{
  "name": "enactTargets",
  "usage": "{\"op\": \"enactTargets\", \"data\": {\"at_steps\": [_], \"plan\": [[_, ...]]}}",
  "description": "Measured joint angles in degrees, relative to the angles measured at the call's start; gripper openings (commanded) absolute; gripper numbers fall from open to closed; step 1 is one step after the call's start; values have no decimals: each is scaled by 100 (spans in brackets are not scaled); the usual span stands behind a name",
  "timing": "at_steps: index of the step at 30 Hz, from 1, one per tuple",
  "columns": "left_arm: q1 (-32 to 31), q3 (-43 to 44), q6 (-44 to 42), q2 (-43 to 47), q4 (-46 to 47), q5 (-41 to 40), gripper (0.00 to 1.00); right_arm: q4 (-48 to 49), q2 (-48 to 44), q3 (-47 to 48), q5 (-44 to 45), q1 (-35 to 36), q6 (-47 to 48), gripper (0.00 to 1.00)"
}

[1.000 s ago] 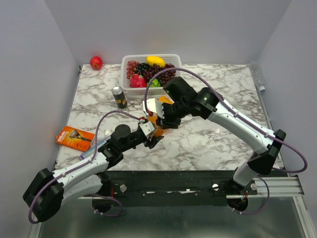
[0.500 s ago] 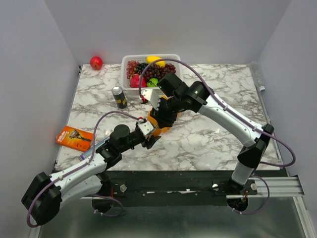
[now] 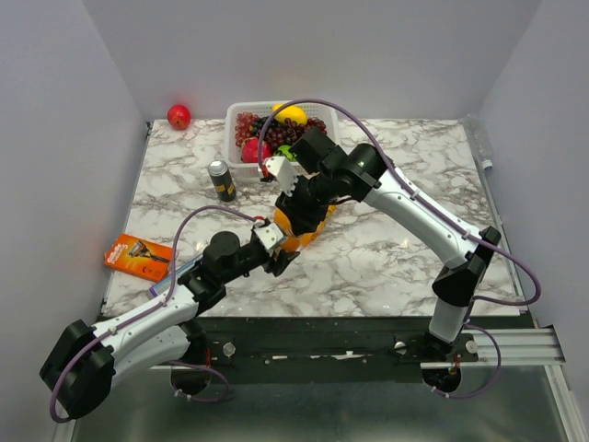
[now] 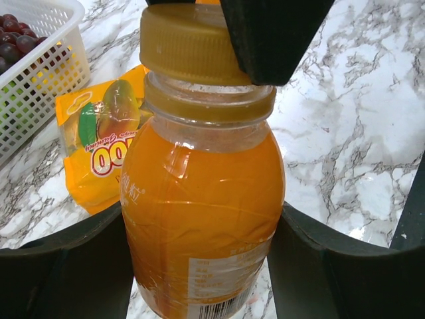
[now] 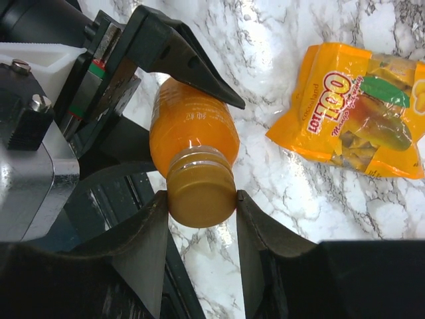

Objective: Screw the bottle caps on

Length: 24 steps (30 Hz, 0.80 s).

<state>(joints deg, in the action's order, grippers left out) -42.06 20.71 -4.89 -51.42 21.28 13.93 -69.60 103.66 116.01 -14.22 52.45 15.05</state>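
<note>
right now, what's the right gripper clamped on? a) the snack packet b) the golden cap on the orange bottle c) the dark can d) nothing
B: in the right wrist view the right gripper presses both sides of the golden cap, which sits on the orange bottle held by the left gripper.

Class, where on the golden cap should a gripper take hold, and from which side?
Pinch the golden cap across its round side wall, coming from the cap end along the axis of the juice bottle: the left gripper clamps the body, leaving only the cap free.
</note>
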Motion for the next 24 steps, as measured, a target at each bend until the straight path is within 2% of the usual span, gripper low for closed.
{"op": "enactTargets", "data": {"at_steps": [5, 6, 9, 10, 13, 24], "plan": [[0, -155, 219, 7, 323, 2, 0, -66, 57, 138, -2, 0, 7, 13], [0, -188, 254, 11, 363, 2, 0, -68, 61, 138, -2, 0, 9, 21], [0, -262, 306, 22, 455, 4, 0, -76, 83, 138, -4, 0, 42, 31], [0, -278, 313, 24, 474, 4, 0, -76, 85, 138, -4, 0, 50, 40], [0, -299, 354, 28, 516, 4, 0, -125, 125, 221, -48, 0, 173, 53], [-2, -326, 435, 74, 743, 129, 0, -275, 210, 621, -149, 13, 404, 61]]}}
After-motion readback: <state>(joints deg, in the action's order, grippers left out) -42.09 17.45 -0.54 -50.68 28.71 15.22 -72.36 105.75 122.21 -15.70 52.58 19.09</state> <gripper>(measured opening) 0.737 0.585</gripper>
